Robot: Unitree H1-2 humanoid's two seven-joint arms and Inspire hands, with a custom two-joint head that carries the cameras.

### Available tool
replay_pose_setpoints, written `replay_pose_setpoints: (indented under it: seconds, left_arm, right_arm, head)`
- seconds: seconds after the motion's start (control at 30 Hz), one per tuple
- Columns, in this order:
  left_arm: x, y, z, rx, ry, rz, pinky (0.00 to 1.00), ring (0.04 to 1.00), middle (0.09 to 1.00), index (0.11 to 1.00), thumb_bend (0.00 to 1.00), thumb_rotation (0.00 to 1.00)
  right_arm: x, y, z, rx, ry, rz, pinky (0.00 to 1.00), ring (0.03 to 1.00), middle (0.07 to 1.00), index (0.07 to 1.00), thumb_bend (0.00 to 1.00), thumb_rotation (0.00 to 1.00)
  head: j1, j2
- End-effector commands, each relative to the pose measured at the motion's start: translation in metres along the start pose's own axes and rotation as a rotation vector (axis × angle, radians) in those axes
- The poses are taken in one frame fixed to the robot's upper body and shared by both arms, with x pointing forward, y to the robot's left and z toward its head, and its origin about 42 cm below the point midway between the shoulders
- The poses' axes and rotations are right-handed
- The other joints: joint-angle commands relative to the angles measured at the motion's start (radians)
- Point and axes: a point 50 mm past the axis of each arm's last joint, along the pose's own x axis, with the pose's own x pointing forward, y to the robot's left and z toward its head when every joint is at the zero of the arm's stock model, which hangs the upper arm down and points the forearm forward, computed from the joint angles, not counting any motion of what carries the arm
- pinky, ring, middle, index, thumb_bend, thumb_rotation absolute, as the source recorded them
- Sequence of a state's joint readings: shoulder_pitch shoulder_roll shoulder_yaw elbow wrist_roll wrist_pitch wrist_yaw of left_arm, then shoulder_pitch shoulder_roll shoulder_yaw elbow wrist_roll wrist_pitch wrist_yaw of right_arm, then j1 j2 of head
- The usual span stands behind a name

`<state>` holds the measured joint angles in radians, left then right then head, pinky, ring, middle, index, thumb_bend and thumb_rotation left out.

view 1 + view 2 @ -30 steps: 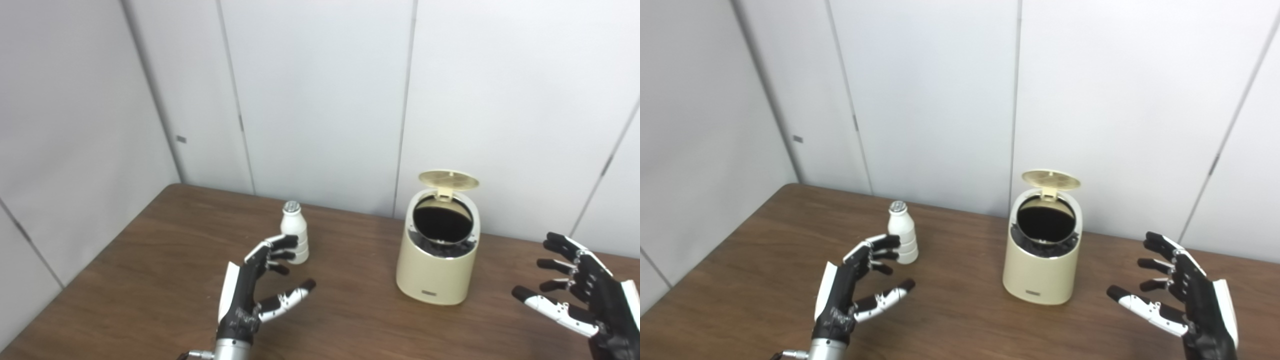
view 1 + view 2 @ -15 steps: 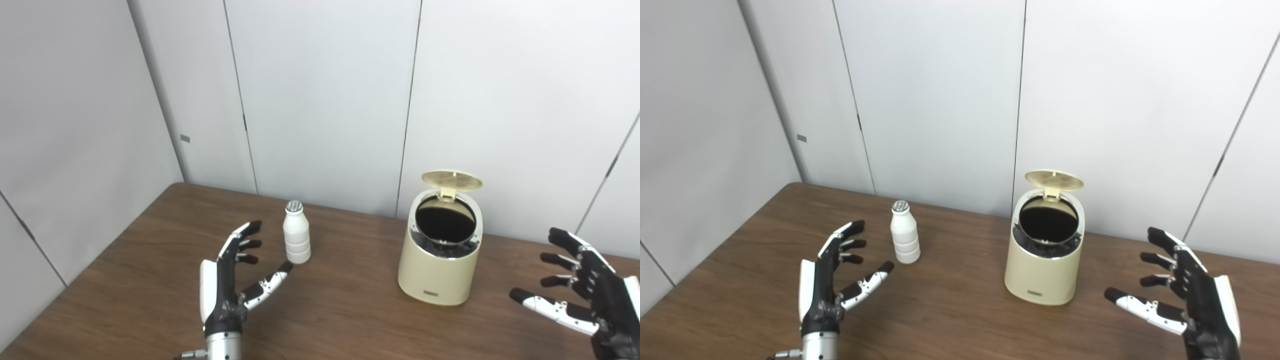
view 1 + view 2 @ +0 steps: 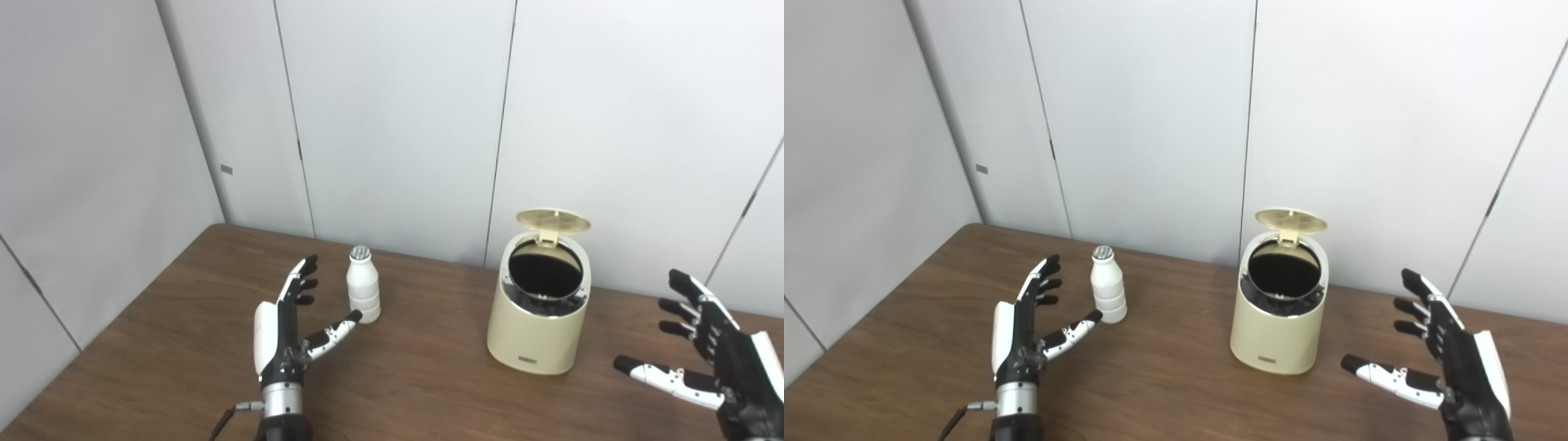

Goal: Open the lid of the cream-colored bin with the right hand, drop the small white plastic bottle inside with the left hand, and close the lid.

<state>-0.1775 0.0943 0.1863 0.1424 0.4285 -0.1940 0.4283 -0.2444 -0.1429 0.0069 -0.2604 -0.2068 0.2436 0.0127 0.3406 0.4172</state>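
The cream-colored bin (image 3: 538, 318) stands on the brown table (image 3: 184, 318) right of centre, its round lid (image 3: 553, 221) flipped up at the back and the dark inside showing. The small white plastic bottle (image 3: 363, 293) stands upright left of the bin. My left hand (image 3: 286, 334) is open just left of and in front of the bottle, fingers spread and thumb tip close to the bottle's base, holding nothing. My right hand (image 3: 716, 367) hovers open to the right of the bin, apart from it, palm facing the bin.
White wall panels (image 3: 398, 122) close off the table at the back and on the left. The table's left edge (image 3: 110, 324) runs diagonally toward the near corner. A cable hangs by the left wrist (image 3: 223, 419).
My left hand has opened out and pulled back left from the bottle, then moved forward beside it. The right hand has barely shifted. Bottle and bin have stayed put.
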Motion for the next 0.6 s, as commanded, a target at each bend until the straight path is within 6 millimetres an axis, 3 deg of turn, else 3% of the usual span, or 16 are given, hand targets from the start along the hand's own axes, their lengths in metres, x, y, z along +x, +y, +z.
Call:
replay_pose_setpoints:
  seconds: [0.0,0.57]
  left_arm:
    - [0.017,-0.002,0.01,-0.025,-0.055,-0.004,0.73,0.801,0.854,0.891,0.78,0.13]
    - [0.048,-0.013,-0.012,0.058,-0.021,-0.061,0.71,0.769,0.809,0.854,0.79,0.15]
  right_arm:
    - [0.004,-0.003,0.022,0.011,-0.071,-0.013,0.74,0.835,0.908,0.898,0.7,0.0]
    - [0.0,0.0,0.029,0.005,-0.058,-0.022,0.74,0.823,0.902,0.898,0.7,0.0]
  head:
    - [0.001,0.0]
    - [-0.022,0.012]
